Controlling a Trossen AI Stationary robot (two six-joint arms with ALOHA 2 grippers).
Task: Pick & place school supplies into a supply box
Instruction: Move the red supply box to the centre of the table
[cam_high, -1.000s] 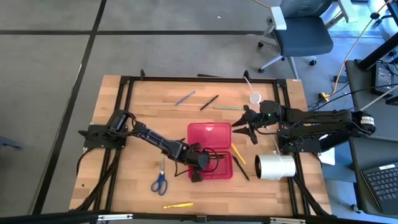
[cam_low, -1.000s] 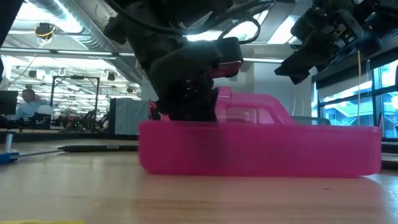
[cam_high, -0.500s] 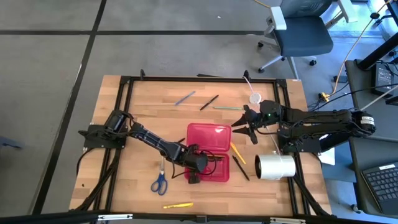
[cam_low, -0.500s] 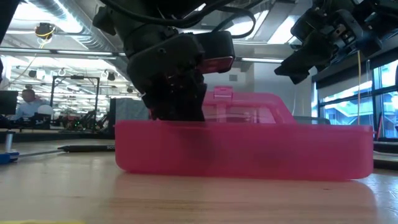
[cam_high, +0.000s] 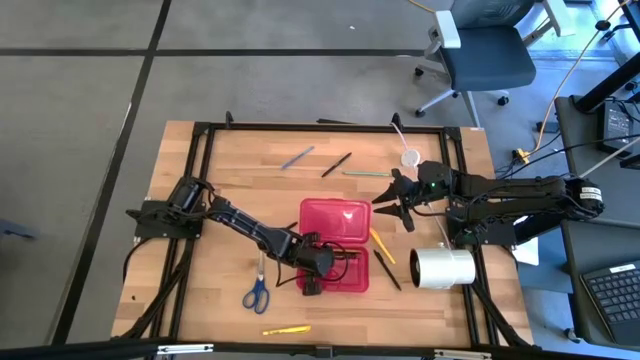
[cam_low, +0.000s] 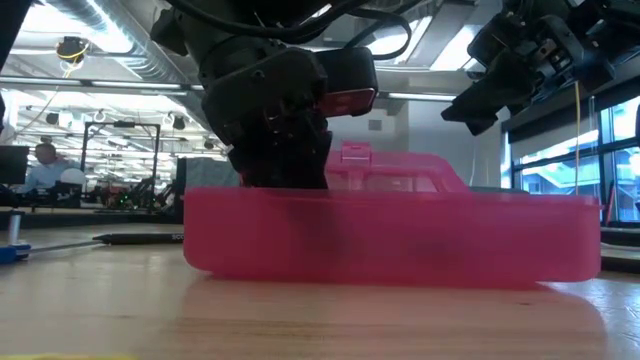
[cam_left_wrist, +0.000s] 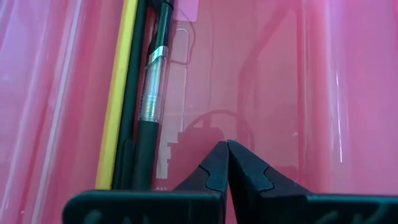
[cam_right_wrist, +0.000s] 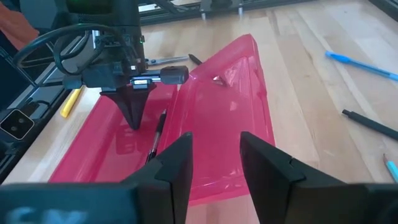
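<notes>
Shifted toward the frame's left since a second ago, the red translucent plastic pencil case (cam_high: 336, 246) sits at table centre with its lid open. Inside it, the left gripper (cam_high: 312, 284), fingers pressed together and empty, rests near a black pen (cam_left_wrist: 148, 118) and yellow pencil (cam_left_wrist: 117, 99). At centre right the right gripper (cam_high: 391, 210) hovers spread, holding nothing. Risk: the closed fingers may drag the light case again, shifting it toward the blue-handled scissors (cam_high: 256, 292) at lower left
</notes>
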